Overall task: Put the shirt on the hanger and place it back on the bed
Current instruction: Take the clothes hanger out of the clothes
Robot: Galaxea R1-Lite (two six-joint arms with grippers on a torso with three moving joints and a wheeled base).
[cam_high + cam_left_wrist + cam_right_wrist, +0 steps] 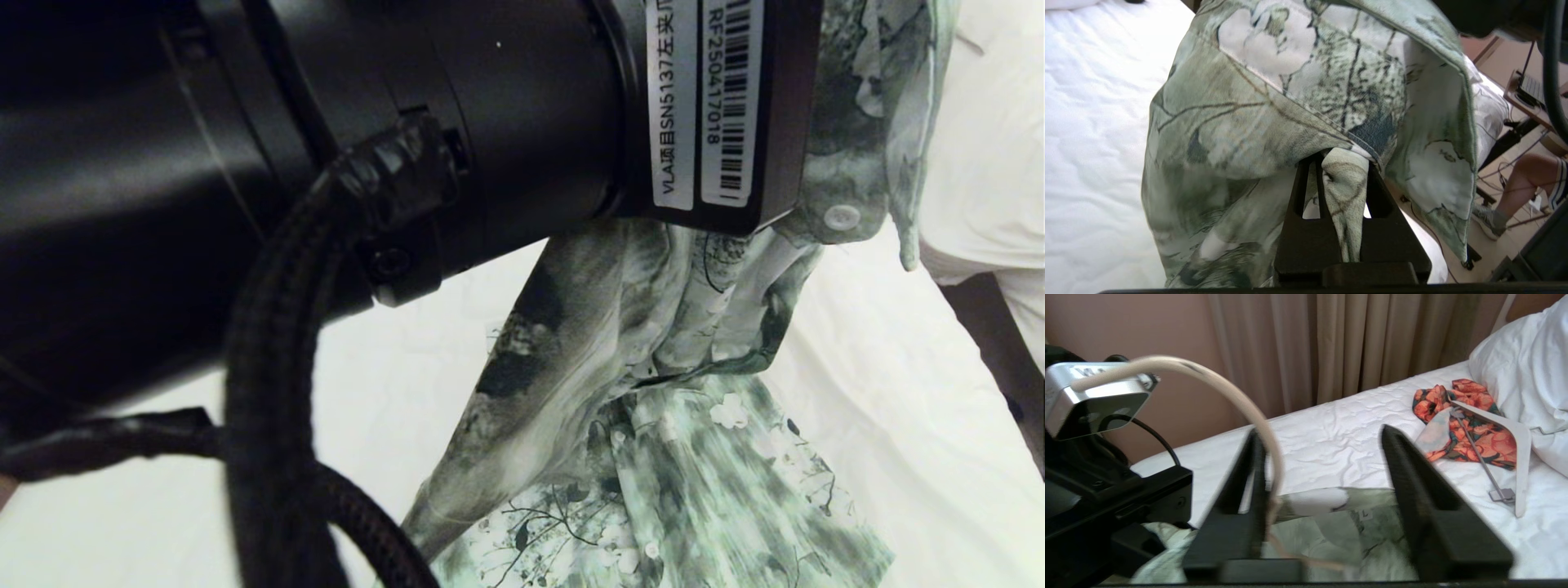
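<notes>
Black arm housing (310,155) fills the nearest part of the head view, with a braided cable (269,392) looping down from it. Just beyond it the shirt (653,392) hangs lifted, its top bunched under the arm's labelled end and its lower part spread on the bed (882,425). In the left wrist view the left gripper (1345,171) has its jaws together, clamped on a fold of the shirt, and the rest of the cloth drapes over and around the fingers. A person's bare leg (1519,183) shows past the bed's edge, near a desk with a laptop (1531,87).

The right gripper (1323,437) has its jaws apart. The cream hook of the hanger (1237,396) curves up beside one finger (1241,490), touching it or just beside it; I cannot tell which. The shirt's collar with its label lies below, between the fingers. Farther along the white sheet lies an orange-red floral garment (1474,433) with a broad white hanger (1506,433) on it, next to the pillows (1531,359). Curtains (1355,347) hang behind.
</notes>
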